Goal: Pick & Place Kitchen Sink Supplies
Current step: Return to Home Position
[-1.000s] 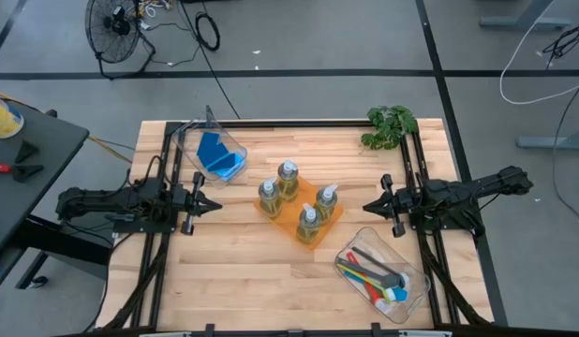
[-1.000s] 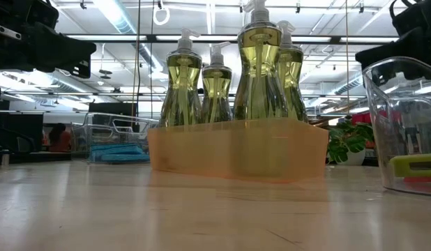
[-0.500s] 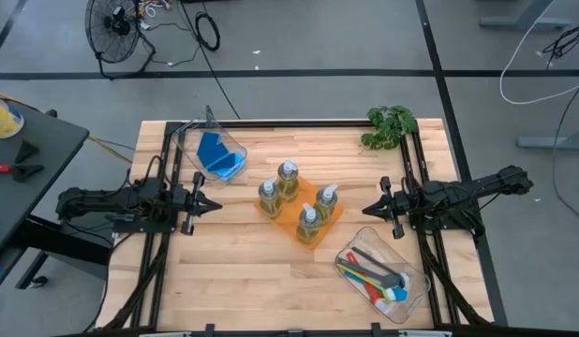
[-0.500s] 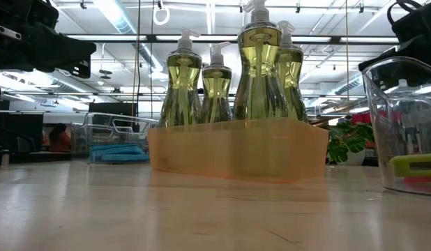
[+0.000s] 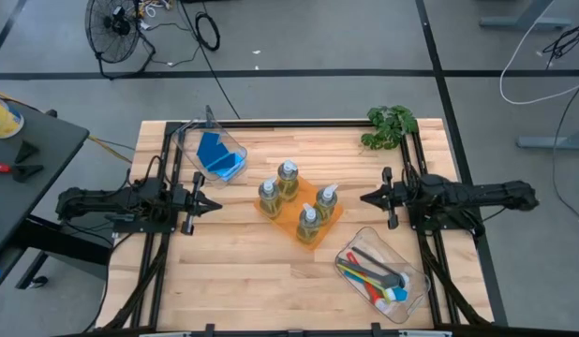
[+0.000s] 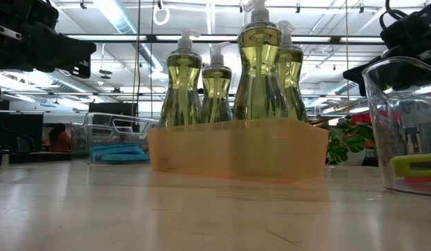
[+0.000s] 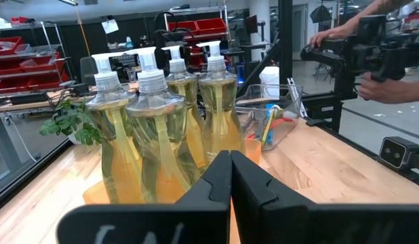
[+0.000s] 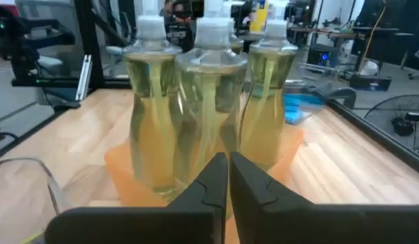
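Four clear pump bottles of yellowish soap [image 5: 288, 183] stand upright in a shallow orange tray [image 5: 297, 204] at mid-table, and they fill the low view [image 6: 261, 70]. Blue sponges [image 5: 217, 156] lie in a clear bin at the far left. Coloured brushes [image 5: 369, 276] lie in a clear bin at the near right. My left gripper [image 5: 217, 203] hovers left of the tray, shut, pointing at the bottles [image 7: 155, 129]. My right gripper [image 5: 363, 198] hovers right of the tray, shut, also facing the bottles [image 8: 209, 102]. Neither touches anything.
A green leafy plant [image 5: 391, 126] sits at the far right corner. The brush bin's clear wall [image 6: 404, 125] stands close to the low camera. Bare wood lies near the tray's near-left side [image 5: 243, 271]. A person's hand [image 7: 389, 88] shows beyond the table.
My right arm has stretched lower and its gripper has shifted slightly toward the far edge and toward the bottles, staying shut. The left arm and all the supplies have kept still.
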`<state>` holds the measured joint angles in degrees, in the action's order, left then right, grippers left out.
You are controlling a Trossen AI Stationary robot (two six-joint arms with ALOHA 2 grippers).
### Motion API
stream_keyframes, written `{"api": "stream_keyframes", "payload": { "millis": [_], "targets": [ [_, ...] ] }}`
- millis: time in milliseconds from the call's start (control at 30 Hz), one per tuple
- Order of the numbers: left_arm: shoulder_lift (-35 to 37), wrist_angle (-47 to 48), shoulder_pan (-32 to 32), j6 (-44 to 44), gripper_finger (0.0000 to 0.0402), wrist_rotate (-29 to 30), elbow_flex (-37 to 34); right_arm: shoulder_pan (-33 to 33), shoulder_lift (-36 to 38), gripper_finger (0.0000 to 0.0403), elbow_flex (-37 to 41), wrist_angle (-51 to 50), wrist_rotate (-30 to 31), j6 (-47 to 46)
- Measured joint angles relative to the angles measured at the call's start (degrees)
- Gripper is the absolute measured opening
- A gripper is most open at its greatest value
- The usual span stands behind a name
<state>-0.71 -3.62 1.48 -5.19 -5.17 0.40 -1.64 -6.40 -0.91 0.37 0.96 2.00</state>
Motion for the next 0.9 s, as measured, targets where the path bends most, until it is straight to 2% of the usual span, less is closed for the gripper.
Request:
{"api": "stream_keyframes", "payload": {
  "millis": [200, 500, 900],
  "targets": [
    [0.0, 0.0, 0.0, 0.0, 0.0003, 0.0, 0.0, 4.4, 3.3, 0.0021, 0.0, 0.0, -1.4, 0.7],
    [0.0, 0.0, 0.0, 0.0, 0.0003, 0.0, 0.0, 4.6, 6.3, 0.0021, 0.0, 0.0, -1.4, 1.1],
    [0.0, 0.0, 0.0, 0.0, 0.0003, 0.0, 0.0, 4.6, 6.4, 0.0021, 0.0, 0.0, -1.4, 0.1]
  ]
}}
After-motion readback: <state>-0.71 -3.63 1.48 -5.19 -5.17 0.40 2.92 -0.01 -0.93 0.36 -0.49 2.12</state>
